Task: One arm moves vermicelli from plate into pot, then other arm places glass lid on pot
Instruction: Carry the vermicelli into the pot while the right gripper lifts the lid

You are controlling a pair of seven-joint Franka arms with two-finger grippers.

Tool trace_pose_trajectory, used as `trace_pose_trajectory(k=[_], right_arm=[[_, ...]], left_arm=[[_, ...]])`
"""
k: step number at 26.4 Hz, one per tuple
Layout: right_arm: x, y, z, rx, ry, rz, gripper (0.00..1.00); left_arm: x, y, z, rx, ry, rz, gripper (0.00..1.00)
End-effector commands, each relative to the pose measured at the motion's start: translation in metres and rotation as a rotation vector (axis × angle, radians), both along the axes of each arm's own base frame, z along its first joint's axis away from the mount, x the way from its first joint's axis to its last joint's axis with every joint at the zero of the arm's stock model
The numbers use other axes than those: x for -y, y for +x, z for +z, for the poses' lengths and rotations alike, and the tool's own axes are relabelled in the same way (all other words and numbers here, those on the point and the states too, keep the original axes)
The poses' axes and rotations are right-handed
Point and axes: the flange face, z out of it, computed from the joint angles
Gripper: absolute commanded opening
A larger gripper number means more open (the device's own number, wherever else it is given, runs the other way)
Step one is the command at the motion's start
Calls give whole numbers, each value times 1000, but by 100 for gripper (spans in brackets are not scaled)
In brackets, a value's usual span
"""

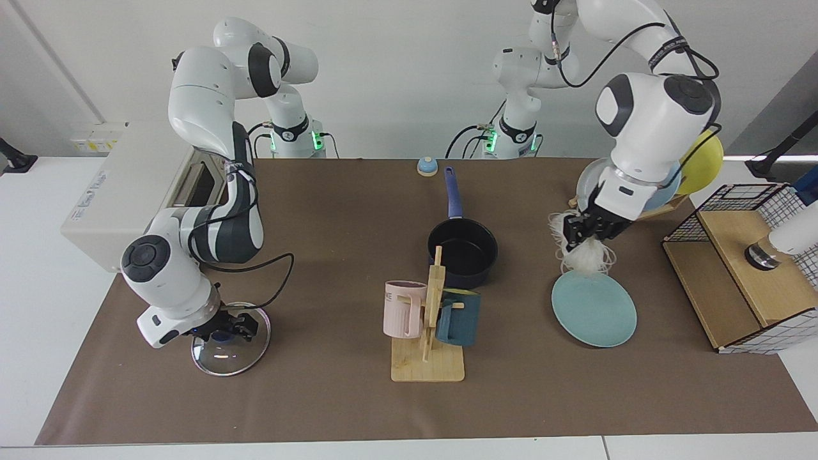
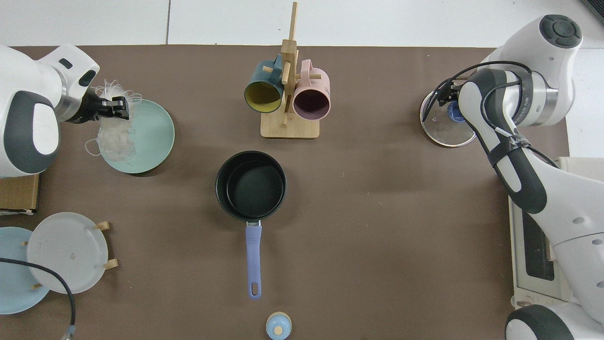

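My left gripper (image 1: 585, 233) hangs in the air, shut on the vermicelli (image 1: 583, 257), a white tangle dangling just above the far edge of the bare teal plate (image 1: 594, 306). In the top view the left gripper (image 2: 118, 107) and the vermicelli (image 2: 113, 138) sit over the plate's (image 2: 148, 137) outer edge. The dark pot (image 1: 463, 252) stands mid-table, black inside, its blue handle (image 2: 253, 257) pointing towards the arms. The glass lid (image 1: 231, 348) lies flat on the mat. My right gripper (image 1: 225, 326) is low over it, open, with a finger on each side of the blue knob (image 2: 454, 113).
A wooden mug rack (image 1: 427, 358) with a pink mug (image 1: 402, 310) and a teal mug stands just in front of the pot. A toaster oven (image 1: 121, 191) sits behind the right arm. A plate rack (image 1: 645, 179) and a wire-and-wood box (image 1: 741, 268) flank the left arm. A small blue bell (image 1: 427, 166) lies at the back.
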Motion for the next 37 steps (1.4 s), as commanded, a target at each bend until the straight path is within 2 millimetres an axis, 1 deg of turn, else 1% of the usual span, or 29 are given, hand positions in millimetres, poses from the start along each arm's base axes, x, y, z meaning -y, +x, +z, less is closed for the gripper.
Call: trace_pose_trajectory(k=[1, 4, 7, 8, 9, 10, 11, 12, 13, 16, 17, 18, 19, 20, 22, 23, 24, 26, 27, 31, 33, 35, 36, 37], right_arm=[[6, -13, -2, -14, -7, 46, 100], [6, -14, -2, -18, -8, 55, 100], [6, -14, -3, -25, -10, 57, 100], [6, -15, -3, -26, -13, 57, 100], [3, -14, -3, -26, -17, 61, 100], [1, -14, 1, -23, -26, 66, 100], [0, -14, 4, -19, -38, 70, 100], [0, -14, 4, -20, -49, 76, 100], [0, -14, 4, -20, -55, 78, 100], [1, -14, 4, -18, -54, 76, 99], [1, -14, 4, -17, -55, 78, 86], [1, -14, 4, -17, -57, 81, 59], [2, -14, 4, -17, -59, 83, 38], [1, -14, 4, -17, -59, 88, 27], [1, -14, 4, -17, -58, 87, 6], [1, -14, 5, -16, -58, 87, 0], [1, -14, 5, -15, -57, 87, 0], [3, -14, 5, -13, -57, 84, 0], [4, -13, 5, -11, -57, 82, 0], [7, -13, 8, -5, -57, 79, 0], [9, -13, 16, 5, -59, 75, 0], [8, -13, 30, 24, -58, 74, 0], [5, -14, 40, 33, -57, 74, 0], [1, -15, 48, 40, -55, 77, 0]], left_arm=[[49, -19, -6, -33, -13, 24, 0], [71, -36, -11, -21, -19, 4, 0], [84, -43, -20, -5, -27, 16, 0], [97, -46, -25, -9, -27, 7, 0], [109, -49, -32, -16, -24, -5, 0], [119, -52, -42, -22, -22, -14, 0], [126, -56, -48, -22, -22, -16, 0], [131, -61, -53, -28, -20, -18, 0], [133, -65, -54, -29, -21, -19, 0], [136, -68, -60, -37, -18, -22, 0], [138, -68, -68, -46, -15, -20, 0], [144, -69, -75, -43, -16, -16, 0], [149, -70, -85, -39, -17, -12, 0], [153, -71, -94, -36, -18, -10, 0], [154, -73, -106, -30, -19, -5, 0], [154, -74, -111, -33, -18, -5, 0], [155, -75, -115, -35, -16, -6, 0], [164, -76, -131, -55, -7, -18, 0], [168, -76, -134, -55, -7, -23, 0], [169, -78, -140, -63, -2, -26, 0], [172, -83, -148, -75, 2, -29, 0], [176, -86, -158, -73, 3, -35, 0], [176, -86, -163, -70, 3, -33, 4], [176, -85, -164, -69, 1, -32, 13]])
